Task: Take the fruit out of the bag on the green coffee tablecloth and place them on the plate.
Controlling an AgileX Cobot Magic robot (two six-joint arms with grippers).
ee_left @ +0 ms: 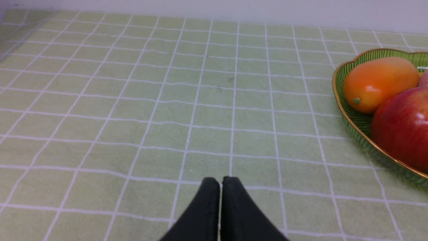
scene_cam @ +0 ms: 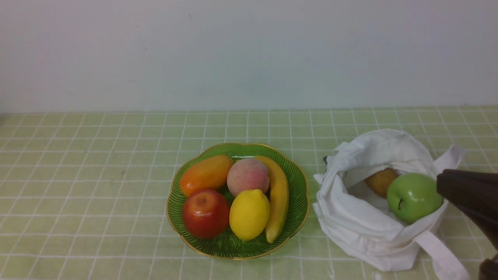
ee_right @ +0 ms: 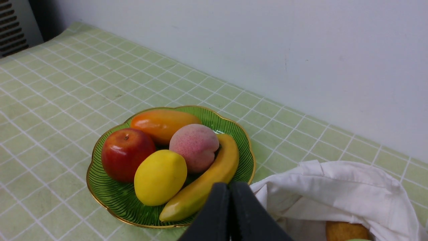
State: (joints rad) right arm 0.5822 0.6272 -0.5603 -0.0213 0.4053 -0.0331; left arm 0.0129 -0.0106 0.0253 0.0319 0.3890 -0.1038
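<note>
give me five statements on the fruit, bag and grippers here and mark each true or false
1. The lemon lies in the green dish. True.
2. The green apple is in the dish. False: it is in the white bag.
3. A brown fruit sits beside the green apple in the bag. True.
4. The right gripper is holding the peach. False: it is shut with nothing in it, and the peach lies in the dish.
5. The left gripper is shut and empty. True.
</note>
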